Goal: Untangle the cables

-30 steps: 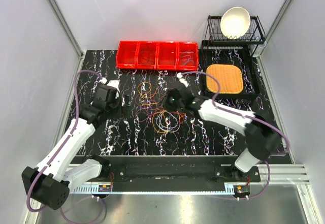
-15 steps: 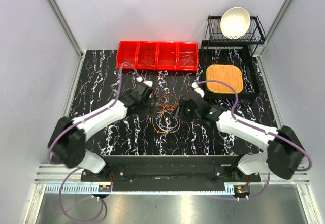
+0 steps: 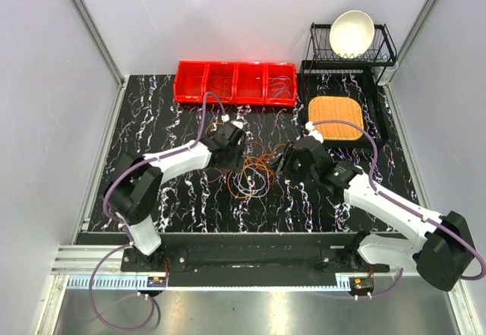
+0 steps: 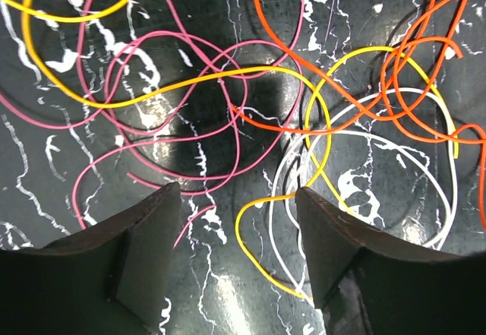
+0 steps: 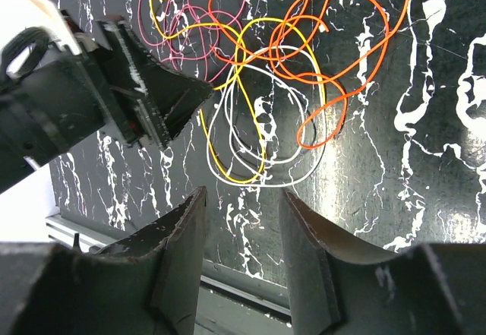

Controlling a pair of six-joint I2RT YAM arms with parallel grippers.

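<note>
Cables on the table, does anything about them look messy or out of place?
Yes. The cables lie in one tangled heap mid-table. Orange, yellow, pink and white loops cross over and through each other. A few more strands sit in the red bins.

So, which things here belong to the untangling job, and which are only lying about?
Job: cables, tangled between the two arms.
Lying about: red bins, woven mat, white bowl, black rack.
</note>
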